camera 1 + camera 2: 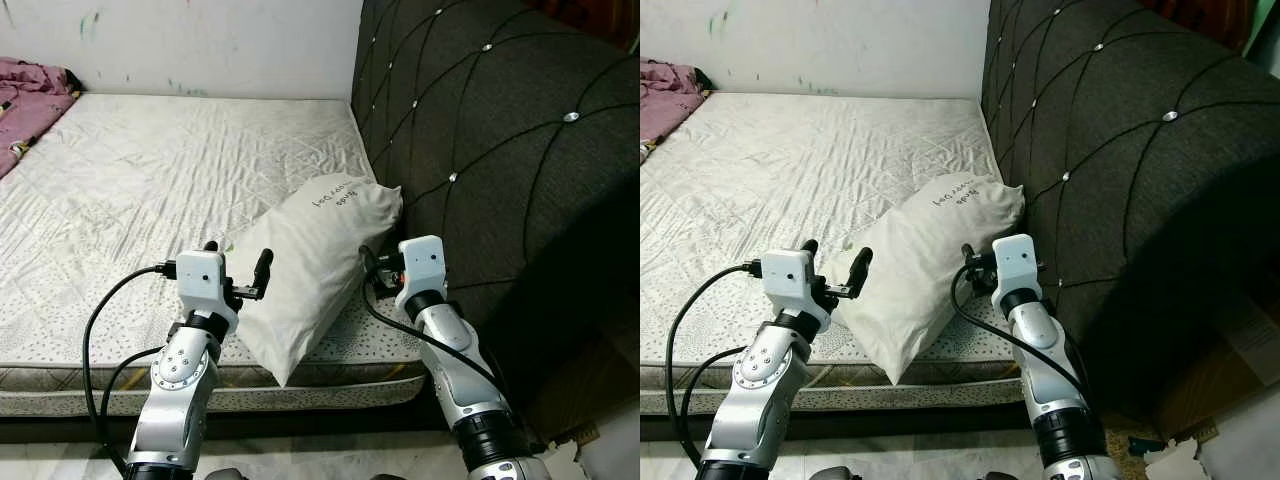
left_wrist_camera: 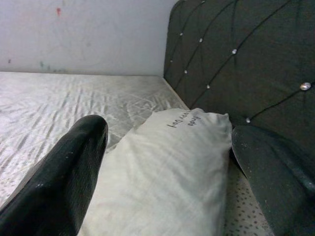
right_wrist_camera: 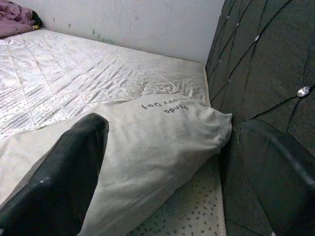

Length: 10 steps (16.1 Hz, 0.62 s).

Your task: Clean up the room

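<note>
STATUS: early | pillow lies askew at mattress corner, touching headboard | my left gripper and right gripper spread, flanking it, nothing held | REMAINING: grasp, straighten pillow

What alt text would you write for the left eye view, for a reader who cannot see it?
A white pillow lies on a bare mattress beside a dark tufted headboard. The left tool and right tool, both open, flank its near end. A pink blanket lies at the far left.
</note>
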Motion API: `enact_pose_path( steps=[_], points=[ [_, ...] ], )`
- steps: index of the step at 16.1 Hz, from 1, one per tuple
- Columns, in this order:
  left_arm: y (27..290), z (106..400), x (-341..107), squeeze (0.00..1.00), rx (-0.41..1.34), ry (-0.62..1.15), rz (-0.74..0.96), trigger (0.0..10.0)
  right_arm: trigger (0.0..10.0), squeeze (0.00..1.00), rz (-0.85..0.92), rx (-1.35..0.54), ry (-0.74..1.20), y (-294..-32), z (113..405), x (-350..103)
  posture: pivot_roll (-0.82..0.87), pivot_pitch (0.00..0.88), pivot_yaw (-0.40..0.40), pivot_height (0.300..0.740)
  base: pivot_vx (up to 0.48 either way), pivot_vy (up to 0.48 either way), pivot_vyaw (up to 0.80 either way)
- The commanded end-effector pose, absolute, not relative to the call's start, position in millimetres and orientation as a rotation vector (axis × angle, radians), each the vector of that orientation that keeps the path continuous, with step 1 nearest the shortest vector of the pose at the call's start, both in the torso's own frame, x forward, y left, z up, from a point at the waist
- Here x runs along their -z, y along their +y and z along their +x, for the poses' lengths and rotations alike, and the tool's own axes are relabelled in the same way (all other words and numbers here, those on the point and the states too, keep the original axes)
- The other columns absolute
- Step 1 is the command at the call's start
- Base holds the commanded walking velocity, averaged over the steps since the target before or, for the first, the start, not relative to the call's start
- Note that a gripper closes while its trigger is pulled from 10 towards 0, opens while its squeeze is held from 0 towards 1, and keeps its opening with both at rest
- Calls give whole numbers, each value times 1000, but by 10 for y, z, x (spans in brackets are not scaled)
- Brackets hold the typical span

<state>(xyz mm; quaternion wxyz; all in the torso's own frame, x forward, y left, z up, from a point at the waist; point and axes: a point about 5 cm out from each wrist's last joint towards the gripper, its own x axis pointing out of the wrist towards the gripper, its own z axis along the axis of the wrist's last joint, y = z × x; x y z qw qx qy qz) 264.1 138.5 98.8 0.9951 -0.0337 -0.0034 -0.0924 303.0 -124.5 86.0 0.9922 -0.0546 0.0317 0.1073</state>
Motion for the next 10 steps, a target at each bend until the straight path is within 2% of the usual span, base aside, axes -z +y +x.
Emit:
enact_pose_path(
  steps=[1, 6, 10],
  points=[
    [1429, 2635, -1003, 0, 153, -13, -54, 10000, 10000, 0, -98, -219, 39, -1240, 3035, -914, 34, 0, -23, 740, 0, 0, 0],
    [1663, 2561, -1097, 0, 2, -53, 30, 10000, 10000, 0, -19, -259, 10, -1177, 3001, -1010, 50, 0, -23, 740, 0, 0, 0],
    [1869, 2359, -1058, 0, -102, -18, 62, 10000, 10000, 0, 22, -249, 11, -1180, 2846, -1012, 62, 8, -20, 740, 0, 0, 0]
  ],
)
